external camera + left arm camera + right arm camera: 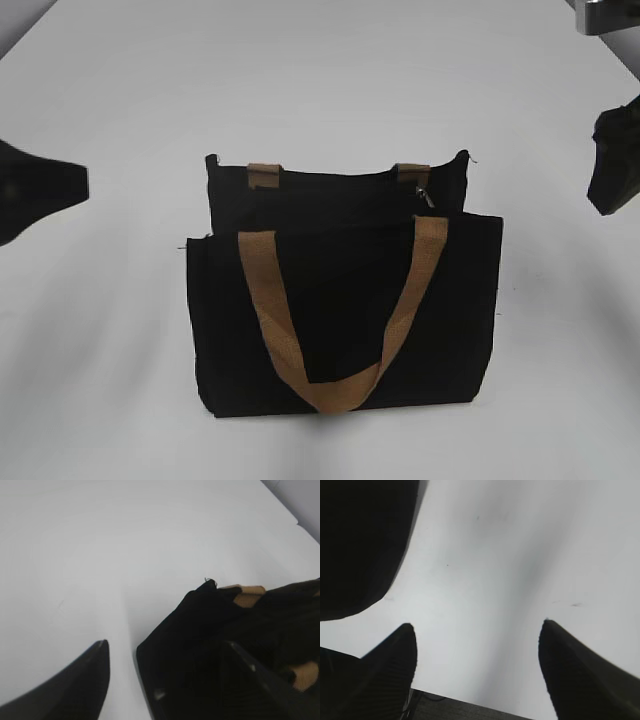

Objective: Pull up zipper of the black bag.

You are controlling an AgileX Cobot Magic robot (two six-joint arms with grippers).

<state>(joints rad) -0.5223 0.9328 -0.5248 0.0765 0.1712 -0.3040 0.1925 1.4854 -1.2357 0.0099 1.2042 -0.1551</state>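
Rectangular black fabric tote bag (345, 310) stands upright mid-table, small silvery metal zipper pull (425, 195) near top right, reachable; left gripper (170, 680) jaws spread beside bag corner; right gripper (477, 675) spread, empty, off aside

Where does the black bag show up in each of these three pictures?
Exterior view: the bag stands at centre, tan handle across its front.
Left wrist view: lower right, its corner between the open fingers of the left gripper.
Right wrist view: probably the dark mass at upper left; too dark to be sure.
Shared landmark: the tan strap loop at the bag's top edge, also in the left wrist view.
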